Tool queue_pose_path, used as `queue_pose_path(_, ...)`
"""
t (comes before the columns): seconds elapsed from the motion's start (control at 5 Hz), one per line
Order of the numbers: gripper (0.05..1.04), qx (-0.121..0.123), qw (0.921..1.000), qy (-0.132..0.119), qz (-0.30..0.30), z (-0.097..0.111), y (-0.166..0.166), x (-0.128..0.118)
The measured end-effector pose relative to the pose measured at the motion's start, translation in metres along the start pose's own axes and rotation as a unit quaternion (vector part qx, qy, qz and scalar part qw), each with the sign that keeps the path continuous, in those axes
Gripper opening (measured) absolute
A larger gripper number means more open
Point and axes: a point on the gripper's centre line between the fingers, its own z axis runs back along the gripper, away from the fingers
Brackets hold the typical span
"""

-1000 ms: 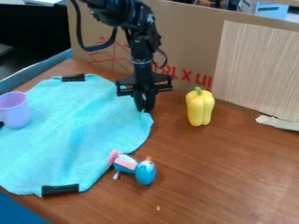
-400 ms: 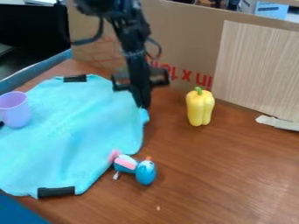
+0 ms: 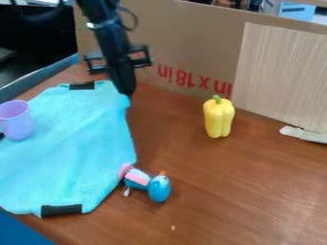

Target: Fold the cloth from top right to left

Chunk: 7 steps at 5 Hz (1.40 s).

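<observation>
Apparently early in the fold: my gripper (image 3: 128,92), closed, pinches the top right edge of the cloth (image 3: 70,143), which lies at left on the table (image 3: 223,191) under the purple cup (image 3: 17,120); next calls for a low leftward carry, then release.

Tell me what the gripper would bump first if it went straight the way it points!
Probably the table. The gripper points down and seems to hold the cloth by its edge, so that would get pushed down too. How high it is, I can't tell.
</observation>
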Motion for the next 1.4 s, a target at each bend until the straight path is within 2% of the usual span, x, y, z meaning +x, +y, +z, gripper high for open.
queue_pose_path(0.2,0.055,0.0,0.9999,0.014,0.001,0.016,0.022,-0.003)
queue_pose_path(0.6,0.055,-0.002,0.9995,0.025,-0.02,0.036,0.062,-0.012)
queue_pose_path(0.8,0.055,0.003,0.9994,0.013,-0.03,0.058,0.081,-0.016)
queue_pose_path(1.0,0.055,0.011,0.9993,0.013,-0.034,0.068,0.104,-0.023)
queue_pose_path(1.2,0.055,0.023,0.9991,0.0,-0.035,0.082,0.121,-0.023)
queue_pose_path(1.4,0.055,0.043,0.9984,0.002,-0.035,0.09,0.136,-0.025)
